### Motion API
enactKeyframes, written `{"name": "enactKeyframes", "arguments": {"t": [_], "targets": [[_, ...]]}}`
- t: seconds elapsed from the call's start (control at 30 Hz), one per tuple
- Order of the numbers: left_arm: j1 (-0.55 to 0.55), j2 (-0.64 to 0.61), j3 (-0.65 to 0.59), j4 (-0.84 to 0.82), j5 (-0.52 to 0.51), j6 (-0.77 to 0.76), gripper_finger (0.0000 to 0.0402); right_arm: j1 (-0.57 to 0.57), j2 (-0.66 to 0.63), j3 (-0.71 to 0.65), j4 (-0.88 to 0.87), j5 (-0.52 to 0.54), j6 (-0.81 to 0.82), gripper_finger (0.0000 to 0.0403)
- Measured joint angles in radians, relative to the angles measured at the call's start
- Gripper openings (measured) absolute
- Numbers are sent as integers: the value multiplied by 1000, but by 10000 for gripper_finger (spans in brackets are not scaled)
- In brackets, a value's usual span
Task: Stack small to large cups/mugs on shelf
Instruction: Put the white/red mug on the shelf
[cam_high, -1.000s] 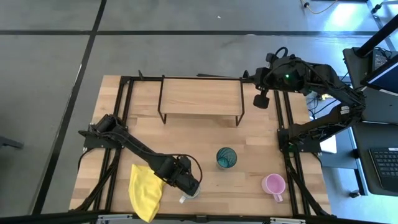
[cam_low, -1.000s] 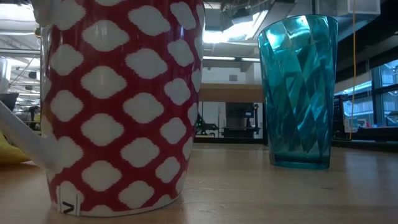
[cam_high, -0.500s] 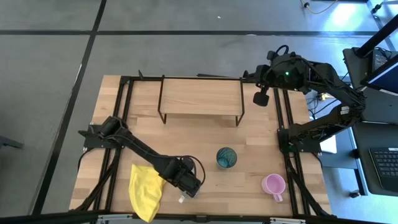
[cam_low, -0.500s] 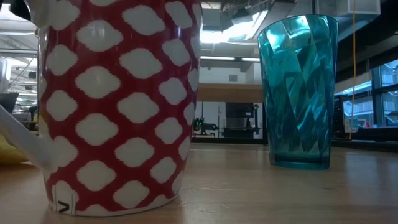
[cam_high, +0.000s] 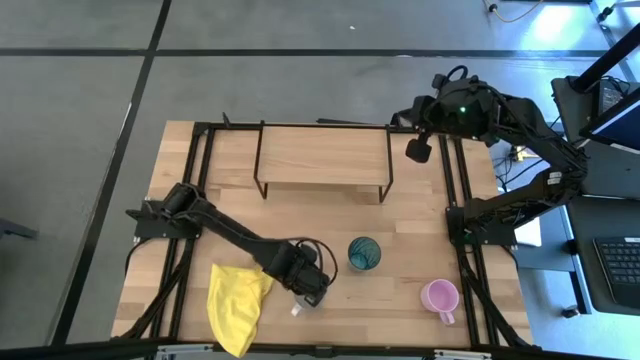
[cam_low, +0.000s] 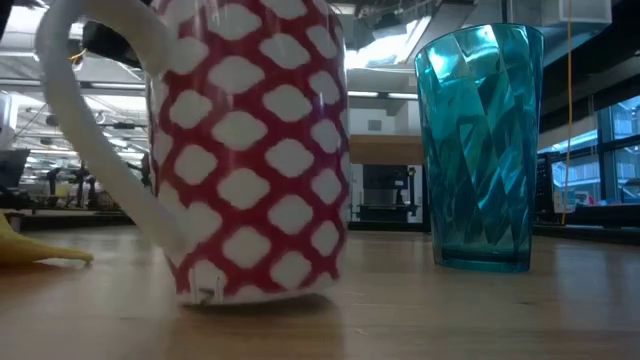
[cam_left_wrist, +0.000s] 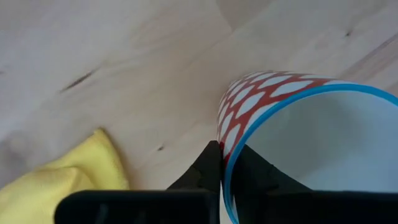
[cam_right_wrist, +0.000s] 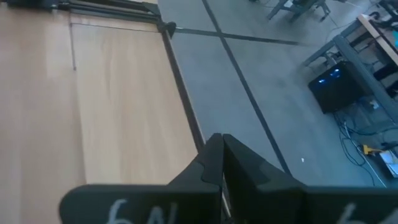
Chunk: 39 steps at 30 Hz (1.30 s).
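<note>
Two fingers of the left gripper (cam_high: 308, 290) pinched the rim of the red-and-white mug (cam_low: 255, 150), one finger (cam_left_wrist: 202, 173) outside the wall and the other inside, near the table's front edge. The mug was just coming off the table (cam_high: 300, 215), slightly tilted, mouth up under the gripper, its white handle (cam_low: 95, 150) sticking out sideways toward the yellow cloth (cam_high: 236, 305), which lay just beside it at the front-left corner. Close on the mug's other side stood the teal cup (cam_high: 364, 253), upright and apart from it. The pink mug (cam_high: 439, 296) sat well apart near the front-right corner, its handle toward the front edge. The shelf (cam_high: 322, 157) stood along the back edge. The right gripper (cam_high: 418, 150) hung past the shelf's right end, fingers pressed together on nothing.
</note>
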<state>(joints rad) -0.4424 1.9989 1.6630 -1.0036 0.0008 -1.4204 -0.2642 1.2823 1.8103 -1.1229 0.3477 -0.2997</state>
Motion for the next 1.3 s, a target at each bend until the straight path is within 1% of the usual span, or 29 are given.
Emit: {"name": "enactKeyframes", "arguments": {"t": [0.07,0.17,0.23,0.43,0.47,0.53,0.6,0.73,0.83,0.93,1.03,1.17,1.2,1.23,1.3], "targets": [[25,-25,7,-30,26,14,12,-19,0,0,1,0,-25,13],[65,-67,75,-140,29,28,12,-49,0,0,8,0,-48,13],[91,-99,145,-248,21,36,12,-70,0,0,6,-2,-47,13],[200,-123,438,-575,-86,37,12,-139,0,0,-5,-73,-42,13],[225,-126,467,-586,-107,45,12,-153,1,0,-4,-78,-42,13],[282,-126,514,-553,-139,67,12,-188,3,0,-3,-78,-42,13],[342,-122,562,-558,-166,117,12,-234,5,0,2,-78,-42,13],[480,-126,614,-565,-236,212,12,-328,4,0,15,-78,-42,13],[572,-125,638,-570,-239,257,12,-387,4,0,13,-78,-24,13],[642,-125,640,-570,-205,284,12,-427,4,0,12,-78,-17,13],[688,-124,639,-569,-181,305,12,-452,4,0,7,-78,-8,13],[718,-124,639,-569,-165,335,12,-483,9,0,-9,-84,41,13],[723,-124,639,-569,-164,344,12,-488,12,0,-10,-107,60,13],[726,-124,639,-569,-161,354,12,-492,19,0,-15,-151,76,13],[732,-122,639,-569,-158,362,12,-494,38,0,-30,-298,100,13]]}}
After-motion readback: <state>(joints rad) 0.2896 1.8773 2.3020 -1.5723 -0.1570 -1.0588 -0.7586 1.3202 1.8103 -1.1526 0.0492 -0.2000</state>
